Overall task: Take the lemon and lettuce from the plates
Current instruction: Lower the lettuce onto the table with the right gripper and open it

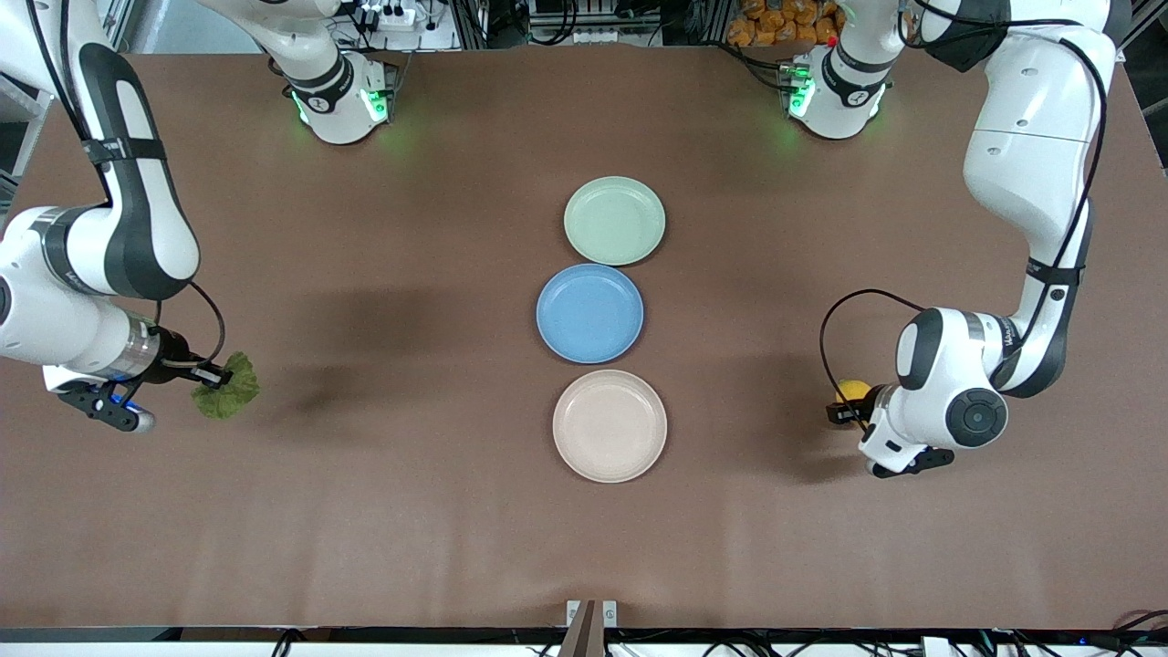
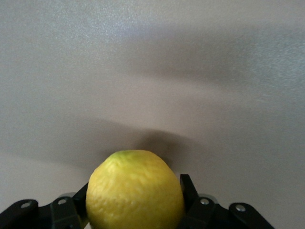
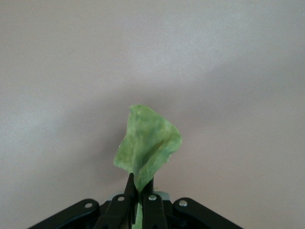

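front view shows both items already off their plates and carried out to opposite ends of the surface point(image 1: 365, 511). the right tool point(image 1: 212, 376) is clamped narrow on the lettuce point(image 1: 228, 388), pinching it by the stem so the wrinkled leaf hangs free past the tips over bare surface at the right arm's end, well apart from the plates. the right wrist view confirms this: the two fingers point(image 3: 125, 202) are pressed nearly together on the thin stem of the lettuce point(image 3: 147, 145), a sensible hold since the stem is the only firm part of a floppy leaf.

the left tool point(image 1: 844, 406) is closed around the lemon point(image 1: 854, 389), which peeks out as a yellow spot beside the wrist, over bare surface at the left arm's end. in the left wrist view the lemon point(image 2: 136, 191) sits between the fingers point(image 2: 188, 191), gripped across its middle, probably because a hold across the round belly keeps it from squirting out.

the mint green plate point(image 1: 614, 220), the blue plate point(image 1: 589, 313) and the beige plate point(image 1: 610, 425) lie in a line down the middle, the beige one nearest the front camera, and all three hold nothing. judging by this, the picking is done and what remains, if anything, is setting the items down.
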You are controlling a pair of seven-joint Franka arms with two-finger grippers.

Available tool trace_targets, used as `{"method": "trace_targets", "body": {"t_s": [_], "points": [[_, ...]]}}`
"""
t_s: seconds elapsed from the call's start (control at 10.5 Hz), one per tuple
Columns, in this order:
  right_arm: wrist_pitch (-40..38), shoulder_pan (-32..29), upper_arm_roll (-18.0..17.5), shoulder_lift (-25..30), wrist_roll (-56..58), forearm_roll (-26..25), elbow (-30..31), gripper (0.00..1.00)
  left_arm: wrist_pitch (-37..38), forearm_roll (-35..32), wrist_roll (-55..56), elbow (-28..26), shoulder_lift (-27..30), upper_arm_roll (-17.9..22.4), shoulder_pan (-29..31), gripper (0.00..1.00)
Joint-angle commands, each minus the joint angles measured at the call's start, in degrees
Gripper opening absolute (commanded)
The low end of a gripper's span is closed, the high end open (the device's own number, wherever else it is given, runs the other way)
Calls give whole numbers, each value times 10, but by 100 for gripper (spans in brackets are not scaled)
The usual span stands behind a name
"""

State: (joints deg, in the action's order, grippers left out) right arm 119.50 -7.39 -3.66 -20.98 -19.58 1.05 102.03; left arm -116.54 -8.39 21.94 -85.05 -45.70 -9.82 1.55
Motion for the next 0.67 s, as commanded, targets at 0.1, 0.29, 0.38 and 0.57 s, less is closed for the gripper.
{"method": "trace_targets", "body": {"t_s": [0.1,0.29,0.38,0.57], "points": [[-49,0,-11,5,0,9,3,11,-20,-28,-8,-21,3,-5,4,81],[-63,2,-12,2,-2,9,12,11,-20,-33,-8,-21,3,-5,3,100],[-72,3,-12,3,-4,9,10,12,-19,-33,-8,-21,3,-5,3,100],[-74,-4,-10,3,11,5,2,100,-12,-33,-22,-15,10,-5,3,100]]}}
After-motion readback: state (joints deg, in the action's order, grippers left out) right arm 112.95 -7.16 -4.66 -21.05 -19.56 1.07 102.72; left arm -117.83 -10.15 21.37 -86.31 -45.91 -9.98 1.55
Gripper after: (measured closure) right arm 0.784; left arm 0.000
